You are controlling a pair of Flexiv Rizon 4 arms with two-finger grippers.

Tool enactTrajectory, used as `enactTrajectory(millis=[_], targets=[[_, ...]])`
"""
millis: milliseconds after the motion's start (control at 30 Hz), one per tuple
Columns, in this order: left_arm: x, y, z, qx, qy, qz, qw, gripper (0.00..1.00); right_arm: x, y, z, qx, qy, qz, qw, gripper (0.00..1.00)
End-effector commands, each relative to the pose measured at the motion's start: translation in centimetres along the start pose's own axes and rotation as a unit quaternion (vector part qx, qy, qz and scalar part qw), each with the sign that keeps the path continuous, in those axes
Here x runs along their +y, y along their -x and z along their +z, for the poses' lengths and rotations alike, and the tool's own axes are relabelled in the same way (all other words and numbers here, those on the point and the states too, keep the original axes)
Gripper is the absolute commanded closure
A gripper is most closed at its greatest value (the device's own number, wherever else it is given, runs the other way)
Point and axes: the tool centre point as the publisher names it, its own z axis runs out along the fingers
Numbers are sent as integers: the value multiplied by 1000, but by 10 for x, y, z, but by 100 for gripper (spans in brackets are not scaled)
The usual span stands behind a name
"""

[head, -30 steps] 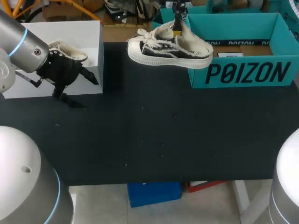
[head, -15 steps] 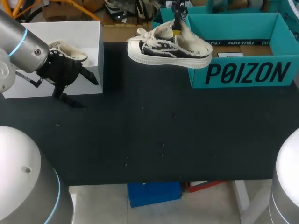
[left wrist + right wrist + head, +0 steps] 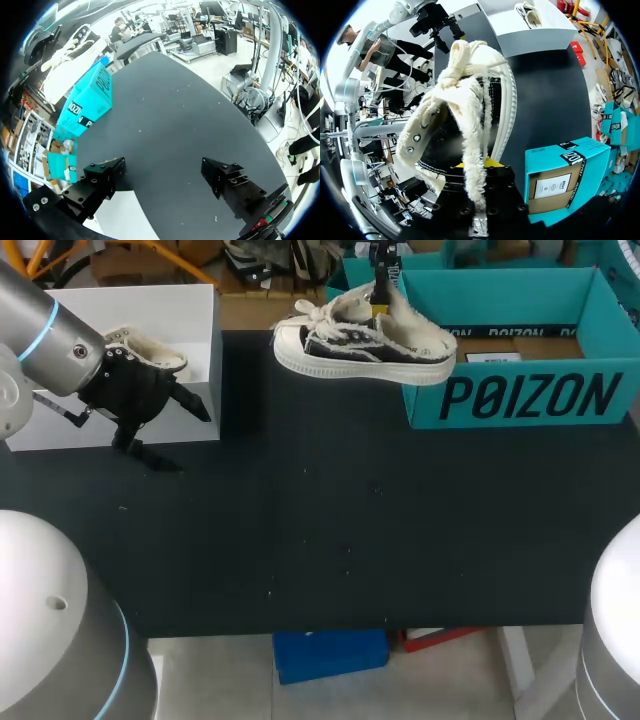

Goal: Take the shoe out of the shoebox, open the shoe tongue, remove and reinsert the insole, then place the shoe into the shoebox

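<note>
Nil shift since earlier frames: shoe (image 3: 365, 340) hangs just beside shoebox (image 3: 520, 390), R gripper (image 3: 379, 308) clamped on its collar; L gripper (image 3: 165, 176) jaws apart, empty, by white box (image 3: 205, 330); rec. lower sole-flat onto mid table (image 3: 320, 540) before release.

Black-and-cream sneaker (image 3: 360, 345) hangs level over the table's far side, pinched at its opening by the right gripper (image 3: 380, 308), white sole down, toe pointing left, laces loose. Teal shoebox (image 3: 520, 398) sits open beside it, the heel overlapping its near-left corner.
</note>
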Motion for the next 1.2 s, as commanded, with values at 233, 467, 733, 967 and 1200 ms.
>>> enactTrajectory(millis=[233,467,733,967,1200], targets=[[0,-1,0,-2,1,1,1000,0,-54,48,-16,2,-30,-52,998,100],[0,-1,0,-2,1,1,1000,0,-101,84,-26,-25,-23,-65,997,100],[0,-1,0,-2,1,1,1000,0,-144,119,-27,-81,-24,-61,995,100],[0,-1,0,-2,1,1,1000,0,-167,139,-20,-119,-10,-50,992,100],[0,-1,0,-2,1,1,1000,0,-187,154,-9,-129,-10,-55,990,100]])
